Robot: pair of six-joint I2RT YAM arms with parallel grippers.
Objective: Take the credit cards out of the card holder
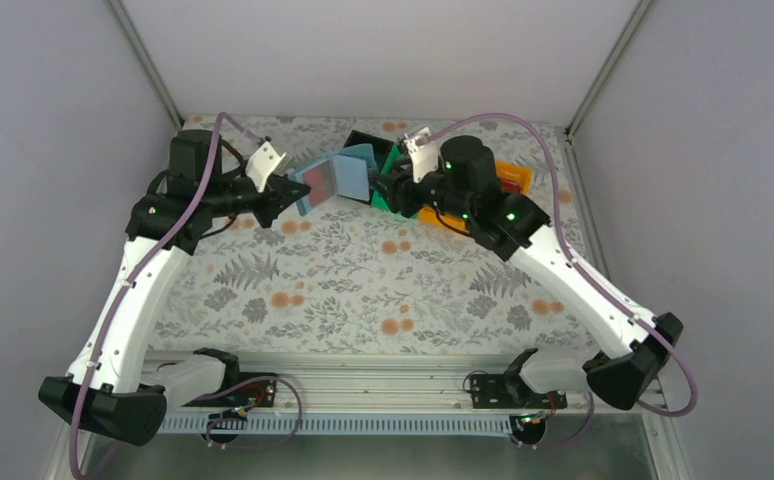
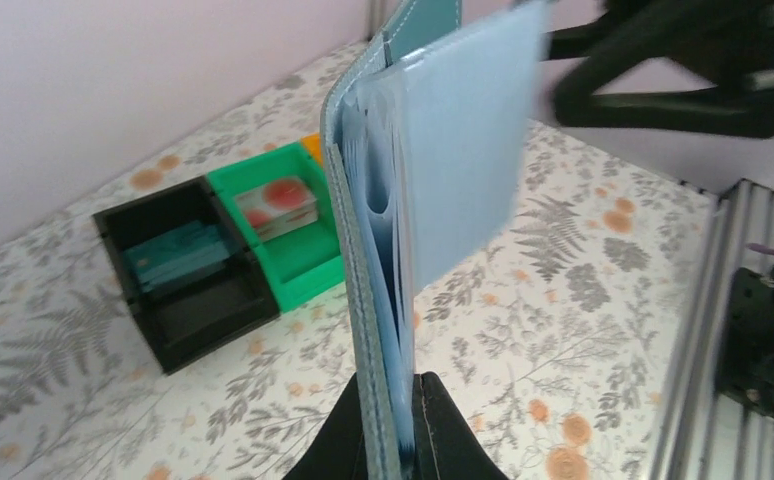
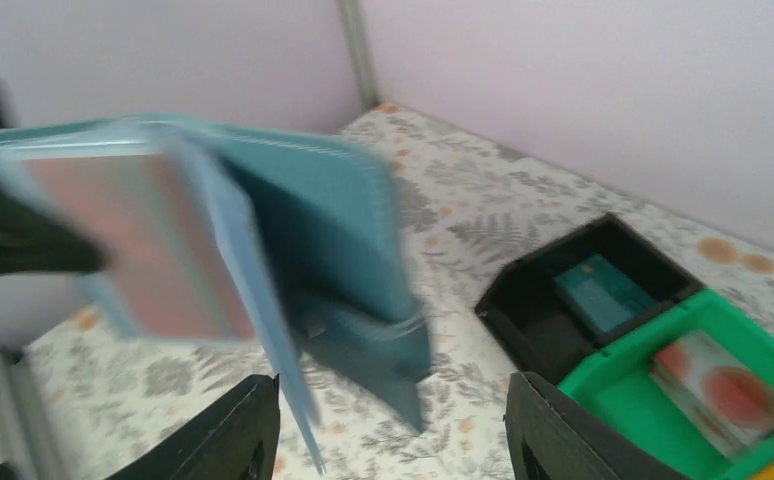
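1. Status: left claw (image 2: 395, 436) is clamped on one edge of the card holder (image 2: 443, 140) and holds it in the air above the bench (image 1: 363, 290), flaps fanned out. Right claw (image 3: 403, 430) has its fingers apart and grips nothing. It sits just beside the holder's open side.
2. A red card (image 3: 148, 245) sits in an inner pocket. A teal card (image 2: 178, 255) lies in the black bin (image 2: 128, 225), and a pale card with red marks (image 2: 281, 205) lies in the green bin (image 2: 308, 270).
3. Risk: the holder is soft and pinched at one edge only. If I push the right claw in, I expect the flaps to swing away rather than give up the card.
4. Risk: the right wrist view is smeared, so I can't place the card's edge. Closing now could pinch pocket fabric with the card, or fabric alone.
5. Risk: a hard pull on a tight pocket could drag the holder out of the left claw. It would drop onto the bench or into a bin.
6. Risk: a loose light-blue flap reaches down between the right fingers in that view and could snag on closing.
7. I can't tell whether other pockets hold more cards.
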